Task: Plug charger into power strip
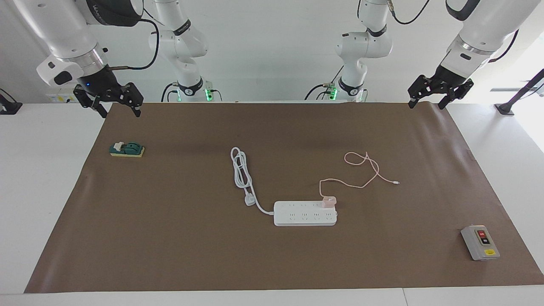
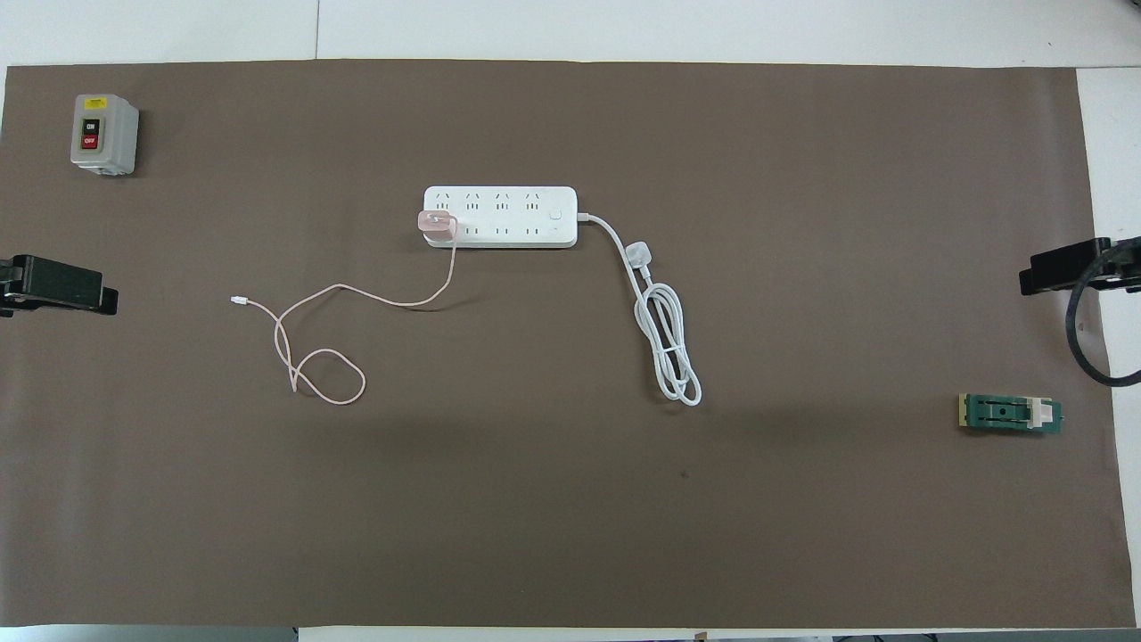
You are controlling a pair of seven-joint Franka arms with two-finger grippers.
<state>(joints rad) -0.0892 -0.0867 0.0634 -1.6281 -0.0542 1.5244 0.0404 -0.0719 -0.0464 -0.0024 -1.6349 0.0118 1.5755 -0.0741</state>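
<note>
On the table, which is white, there's one big brown paper-looking mat, flat and matte, and everything sits on it. Two arms wait up at the mat's two short ends: the right gripper hangs over the middle of the mat's short edge at the right arm's end, claw spread wide and holding nothing; the left gripper hangs over the middle of the short edge at the left arm's end, also wide and empty.

One power strip, a long flat white plastic bar with two rows of sockets, lies mid-mat. Its thick white cord is looped in a bundle nearer to the robots, ending in one white plug.

One grey switch box, boxy with a red and a black button, sits toward the left arm's end. One small green knife switch on a yellowish base sits toward the right arm's end.

One charger, a little pale pink cube, sits in a socket at the strip's end toward the left arm, on the row nearer to the robots. Its thin pink cable curls across the mat to a tiny white connector.
</note>
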